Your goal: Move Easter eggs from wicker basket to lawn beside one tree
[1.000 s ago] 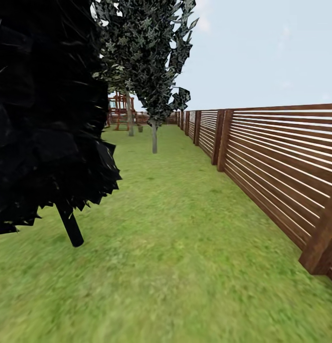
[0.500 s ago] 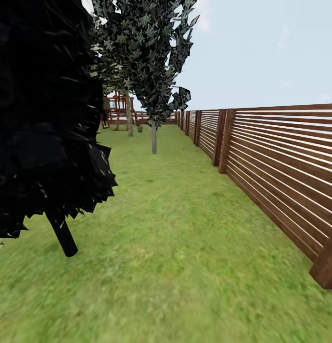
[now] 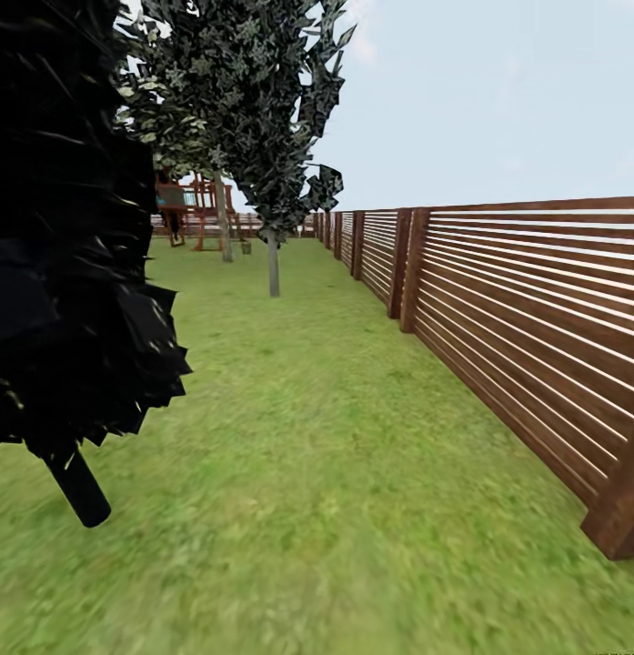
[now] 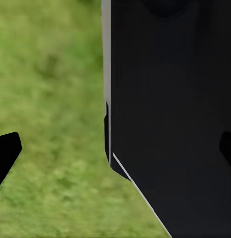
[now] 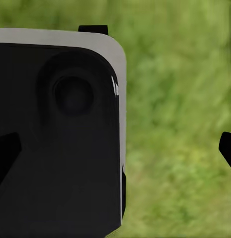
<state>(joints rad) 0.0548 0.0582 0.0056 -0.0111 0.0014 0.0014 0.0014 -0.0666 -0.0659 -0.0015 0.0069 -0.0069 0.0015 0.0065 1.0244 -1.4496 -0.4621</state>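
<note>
No Easter eggs and no wicker basket can be made out in these views. The lawn (image 3: 335, 437) stretches ahead along a fence. A tree (image 3: 274, 268) with a pale grey trunk and dark green leaves stands well ahead, and another trunk (image 3: 226, 238) rises farther back. In the left wrist view my left gripper (image 4: 115, 151) is open, its dark fingertips (image 4: 6, 153) far apart over grass and a black part of my body. My right gripper (image 5: 115, 151) is open too, with nothing held between its fingertips (image 5: 227, 148).
A black-leaved tree with a thin dark trunk (image 3: 78, 491) stands close on the left. A brown slatted fence (image 3: 526, 337) runs along the right, its nearest post (image 3: 617, 509) close by. A wooden play tower (image 3: 185, 214) shows far back, with a small unclear object (image 3: 246, 246) beside it.
The whole head view has shifted, so the camera moved forward. The black tree's trunk now sits lower and farther left in the picture, and the far trees also lie farther left.
</note>
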